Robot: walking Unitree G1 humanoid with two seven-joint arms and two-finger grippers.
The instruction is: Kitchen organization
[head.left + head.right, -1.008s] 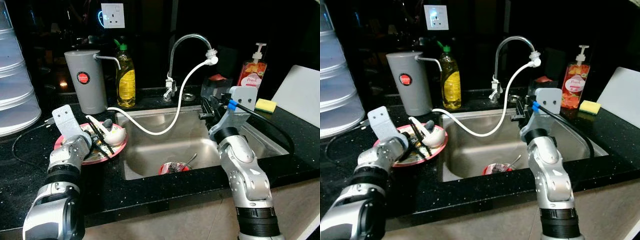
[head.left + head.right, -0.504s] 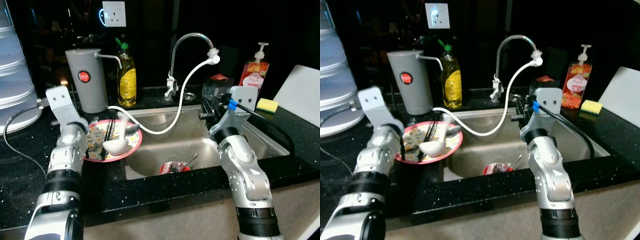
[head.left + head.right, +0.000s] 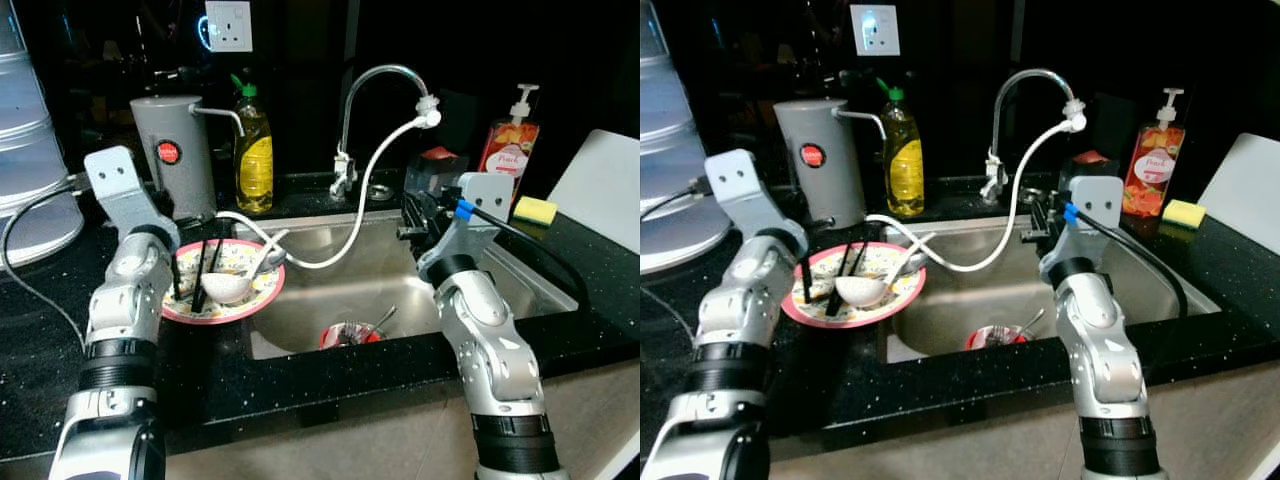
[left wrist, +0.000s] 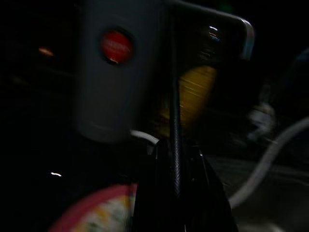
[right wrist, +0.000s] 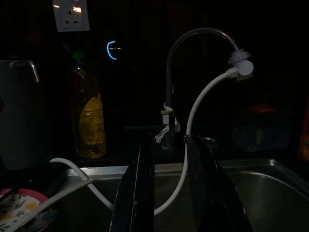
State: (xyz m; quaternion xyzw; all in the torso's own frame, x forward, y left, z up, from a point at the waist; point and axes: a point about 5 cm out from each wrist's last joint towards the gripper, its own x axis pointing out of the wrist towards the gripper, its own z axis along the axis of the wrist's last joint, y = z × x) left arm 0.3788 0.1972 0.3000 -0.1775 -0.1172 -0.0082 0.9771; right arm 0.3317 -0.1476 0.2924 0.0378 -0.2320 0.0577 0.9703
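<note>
Here the pink plate (spoon and chopsticks loose on it) overhangs the sink edge at its 3 o'clock. It looks rigid, breakable and prone to spilling, so keep it level by the rim. The left gripper is at that rim; whether it clamps is hard to tell. The right gripper hovers parted over the basin, holding nothing.

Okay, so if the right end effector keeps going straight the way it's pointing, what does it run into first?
Probably the base of the faucet, which sits framed between the right end effector's open fingers, with the white hose just beside it. Depth is hard to judge in the dark.
</note>
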